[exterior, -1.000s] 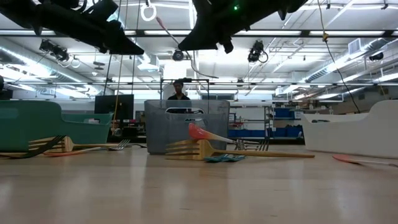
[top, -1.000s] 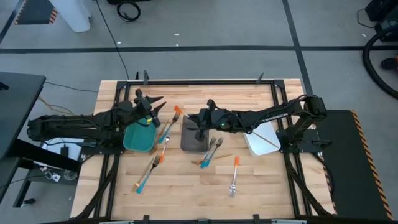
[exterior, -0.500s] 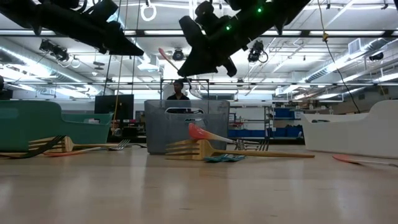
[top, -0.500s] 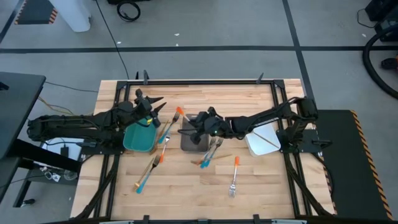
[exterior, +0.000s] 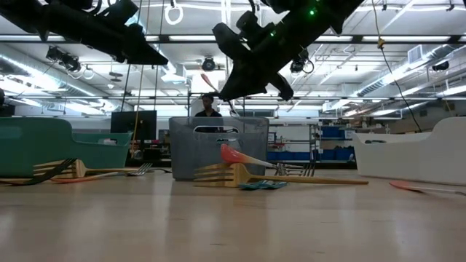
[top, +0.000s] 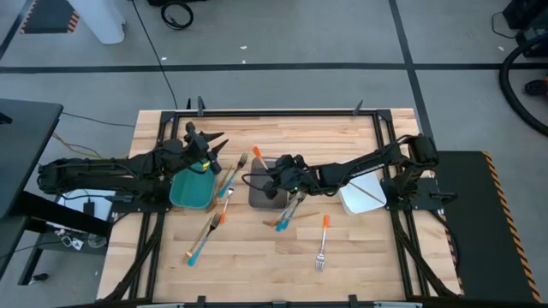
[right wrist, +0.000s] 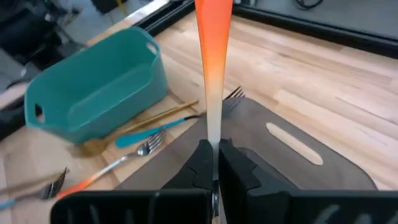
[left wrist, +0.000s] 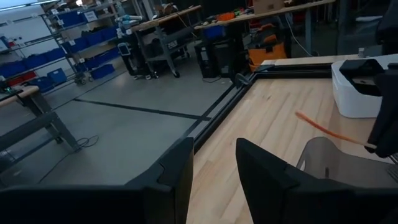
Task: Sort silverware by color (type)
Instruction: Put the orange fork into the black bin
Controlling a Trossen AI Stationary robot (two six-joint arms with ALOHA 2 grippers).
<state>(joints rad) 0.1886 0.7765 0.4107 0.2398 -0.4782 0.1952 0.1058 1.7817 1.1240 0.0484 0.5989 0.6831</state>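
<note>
My right gripper (top: 269, 174) hangs over the grey tray (top: 257, 195) in the table's middle, shut on an orange-handled utensil (right wrist: 214, 50). Its handle sticks out past the fingers toward the far left (exterior: 206, 80). My left gripper (top: 216, 145) waits open above the teal tray (top: 190, 190), nothing between its fingers (left wrist: 212, 149). More silverware lies flat on the table: gold and blue pieces (right wrist: 155, 122) between the two trays, forks (top: 293, 207) at the grey tray's right, and an orange-handled fork (top: 324, 239) nearer the front. My right gripper pinches the utensil between its two fingers at the pale neck (right wrist: 212, 138), just below the orange handle. The fingers slant down from the table's right side. The utensil is lifted clear above the grey tray, its handle running on beyond the fingertips. The part behind the fingers is hidden.
A white tray (top: 360, 192) with a thin utensil in it stands under the right arm. Two more utensils (top: 205, 235) lie near the front left. A black frame (top: 282, 111) edges the wooden table.
My right gripper has sunk toward the grey tray and rolled about its own line, staying shut. The utensil's orange handle has swung with it and come lower, and still points toward the far left. My left gripper has kept still.
</note>
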